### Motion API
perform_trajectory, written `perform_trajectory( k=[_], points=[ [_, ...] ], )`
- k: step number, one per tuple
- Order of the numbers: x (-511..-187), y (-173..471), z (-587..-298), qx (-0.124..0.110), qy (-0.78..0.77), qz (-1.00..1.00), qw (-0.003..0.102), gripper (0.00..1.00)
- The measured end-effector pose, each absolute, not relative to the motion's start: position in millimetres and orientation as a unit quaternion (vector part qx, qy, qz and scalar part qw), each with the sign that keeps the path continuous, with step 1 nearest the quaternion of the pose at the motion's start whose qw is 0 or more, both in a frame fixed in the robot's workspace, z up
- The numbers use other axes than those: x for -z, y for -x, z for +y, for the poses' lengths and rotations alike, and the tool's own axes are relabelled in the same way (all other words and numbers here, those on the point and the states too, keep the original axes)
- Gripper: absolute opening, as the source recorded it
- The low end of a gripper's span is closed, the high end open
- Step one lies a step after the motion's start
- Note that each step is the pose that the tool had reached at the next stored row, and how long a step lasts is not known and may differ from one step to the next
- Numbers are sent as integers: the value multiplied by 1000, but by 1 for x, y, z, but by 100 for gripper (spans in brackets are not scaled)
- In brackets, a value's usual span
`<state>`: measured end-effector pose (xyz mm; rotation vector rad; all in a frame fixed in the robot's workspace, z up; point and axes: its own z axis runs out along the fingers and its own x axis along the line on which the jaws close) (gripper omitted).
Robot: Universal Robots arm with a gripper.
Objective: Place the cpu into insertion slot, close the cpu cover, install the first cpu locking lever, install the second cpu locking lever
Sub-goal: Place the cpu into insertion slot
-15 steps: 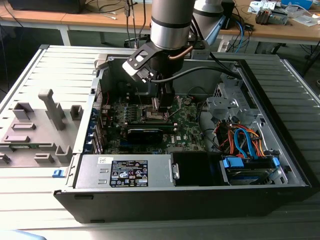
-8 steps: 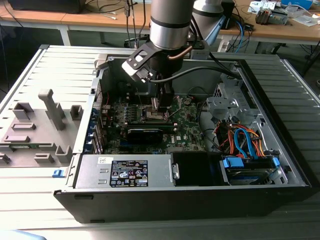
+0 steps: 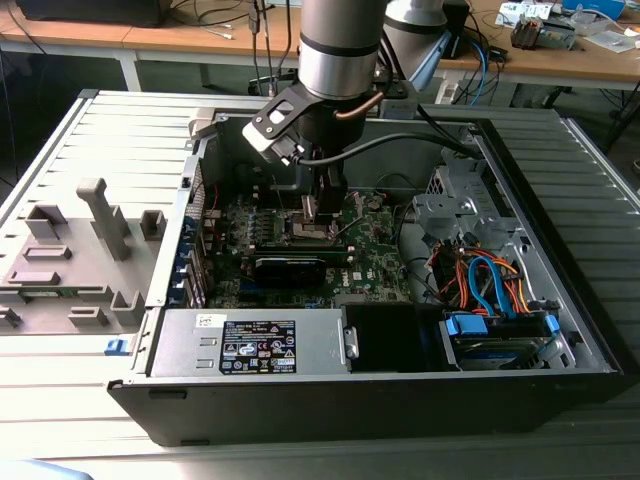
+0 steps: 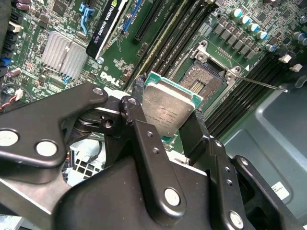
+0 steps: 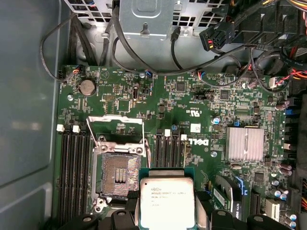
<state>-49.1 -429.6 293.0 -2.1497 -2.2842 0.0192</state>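
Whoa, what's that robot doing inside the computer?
The arm's gripper is holding the cpu over the green board, right beside the insertion slot. The slot is empty and its cover stands open, so the chip isn't in yet.

The cpu (image 4: 168, 110) sits in the tool (image 4: 163, 117) above the board (image 5: 192, 100) inside the computer case (image 3: 300, 405), with the insertion slot (image 5: 117, 172) just beside and below the tool, the raised cpu cover (image 5: 115, 118) beyond that slot, and memory slots (image 5: 74, 177) flanking it.
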Motion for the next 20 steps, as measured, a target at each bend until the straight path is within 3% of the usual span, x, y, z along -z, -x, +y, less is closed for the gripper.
perform_trajectory(
  k=[20],
  points=[
    [-292, 53, -430, -6, 685, -728, 2, 55]
  ],
)
